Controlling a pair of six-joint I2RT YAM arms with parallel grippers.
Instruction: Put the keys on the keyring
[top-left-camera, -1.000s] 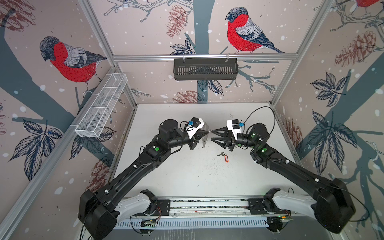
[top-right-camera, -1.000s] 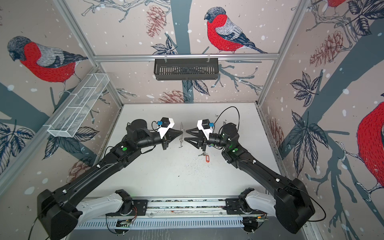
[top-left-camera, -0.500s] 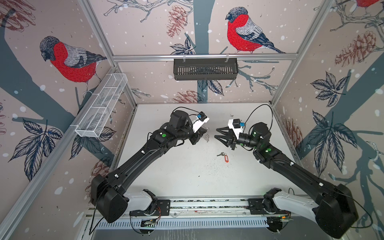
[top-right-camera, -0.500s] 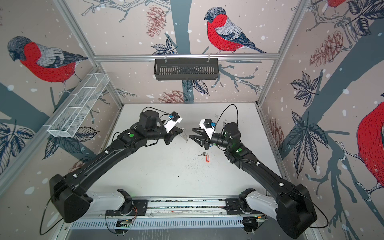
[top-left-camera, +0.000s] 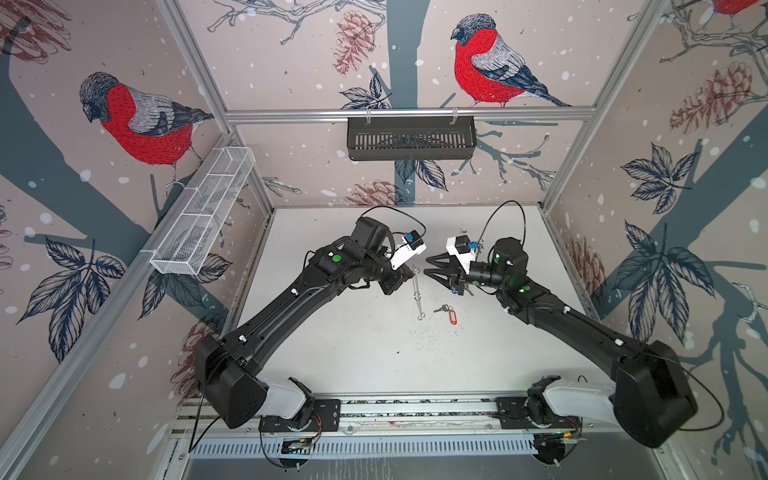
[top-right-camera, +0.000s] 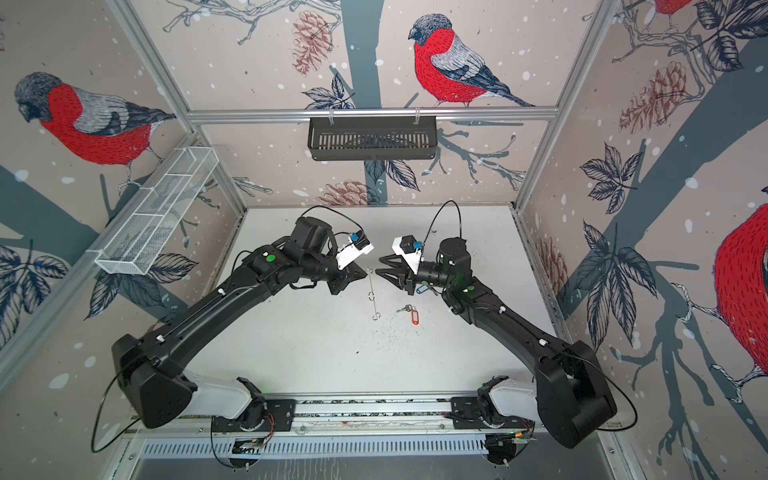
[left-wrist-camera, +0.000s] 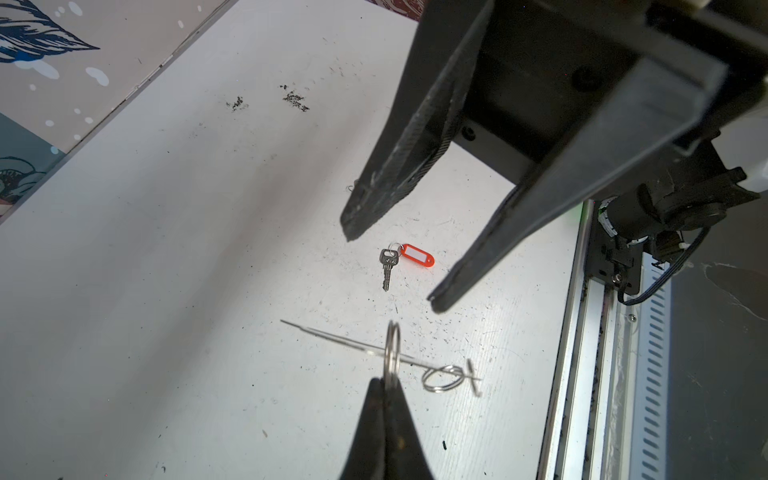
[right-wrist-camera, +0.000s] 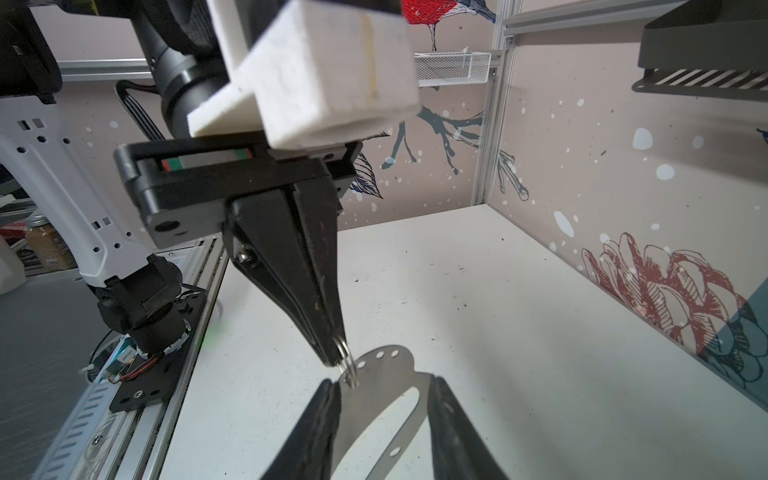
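Note:
The keyring (right-wrist-camera: 386, 374), a grey metal plate with a long slot and small holes, hangs edge-on in both top views (top-left-camera: 417, 286) (top-right-camera: 371, 286). My left gripper (left-wrist-camera: 384, 382) (top-left-camera: 409, 271) is shut on one of the plate's small metal rings (left-wrist-camera: 392, 349); a second ring (left-wrist-camera: 442, 378) dangles lower on it. My right gripper (right-wrist-camera: 382, 382) (top-left-camera: 424, 267) faces the plate at close range, jaws apart, nothing between them. One of the keys, with a red-orange tag (top-left-camera: 452, 316) (left-wrist-camera: 417, 254), lies on the table. A blue tag (top-right-camera: 421, 289) shows under my right wrist.
The white table (top-left-camera: 353, 353) carries dark specks near the red-tagged key. A black slotted basket (top-left-camera: 411, 137) hangs on the back wall and a white wire basket (top-left-camera: 203, 216) on the left wall. The arms' mounting rail (top-left-camera: 415, 415) runs along the front edge.
My left arm has come down and turned its wrist, so the plate now hangs down from the held ring. My right gripper's jaws have narrowed and it has drawn back slightly.

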